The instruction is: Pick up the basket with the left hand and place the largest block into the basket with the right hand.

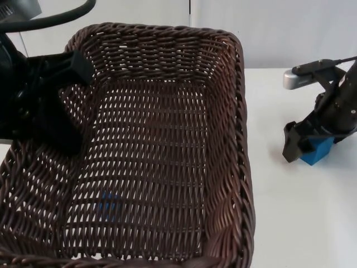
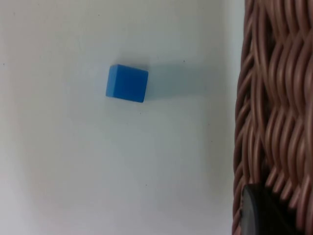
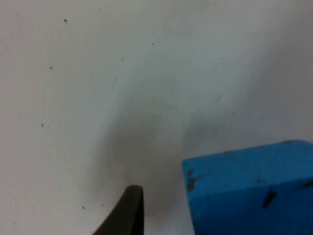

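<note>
Even, soft light falls on the white tabletop (image 1: 301,223), bright without glare, and the dark wicker basket (image 1: 223,167) reads clearly though its near rim looms large and slightly soft. In the left wrist view the small blue cube (image 2: 126,83) throws a faint bluish shadow to one side. The right wrist view is hazy, with the large blue block (image 3: 254,191) out of focus beside a diffuse grey shadow.
</note>
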Robot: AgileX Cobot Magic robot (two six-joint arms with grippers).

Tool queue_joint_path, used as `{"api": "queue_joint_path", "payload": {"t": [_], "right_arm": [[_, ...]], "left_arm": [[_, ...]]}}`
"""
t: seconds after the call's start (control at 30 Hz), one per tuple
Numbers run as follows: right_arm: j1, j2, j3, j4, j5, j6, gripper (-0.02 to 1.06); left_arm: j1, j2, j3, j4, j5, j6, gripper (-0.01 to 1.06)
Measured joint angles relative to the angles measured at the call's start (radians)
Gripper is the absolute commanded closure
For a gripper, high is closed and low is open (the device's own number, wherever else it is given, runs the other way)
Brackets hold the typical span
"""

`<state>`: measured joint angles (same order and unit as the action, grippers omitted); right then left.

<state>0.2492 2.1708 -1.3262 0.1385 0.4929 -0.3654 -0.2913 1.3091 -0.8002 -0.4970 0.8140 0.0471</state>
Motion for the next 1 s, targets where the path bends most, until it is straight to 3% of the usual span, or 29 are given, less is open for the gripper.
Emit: {"api": "queue_joint_path", "payload": {"t": [0.2,0.33,0.37,0.43,0.5,0.53,0.67,1.0], "right_arm": [[0.0,0.0,0.0,0.0,0.0,0.0,0.07],[0.0,0.0,0.0,0.0,-0.004,0.0,0.38],[0.0,0.0,0.0,0.0,-0.004,0.0,0.38],[0.0,0.0,0.0,0.002,-0.004,0.007,0.64],[0.0,-0.002,0.0,0.002,-0.005,0.011,0.8],[0.0,-0.006,0.0,0.002,-0.003,0.014,0.8],[0.0,-0.054,0.0,0.002,0.029,0.027,1.05],[0.0,-0.28,0.0,0.002,0.199,0.033,1.05]], "left_arm": [[0.0,0.0,0.0,0.0,0.0,0.0,1.05],[0.0,0.0,0.0,0.0,0.0,0.0,1.05],[0.0,0.0,0.0,0.0,0.0,0.0,1.05],[0.0,0.0,0.0,0.0,-0.002,0.0,1.05],[0.0,0.0,0.0,0.0,-0.004,0.0,1.05],[0.0,0.0,0.0,0.002,-0.008,0.0,1.05],[0.0,0.0,0.0,0.004,-0.02,0.0,1.05],[0.0,0.0,0.0,0.008,-0.022,0.001,1.05]]}}
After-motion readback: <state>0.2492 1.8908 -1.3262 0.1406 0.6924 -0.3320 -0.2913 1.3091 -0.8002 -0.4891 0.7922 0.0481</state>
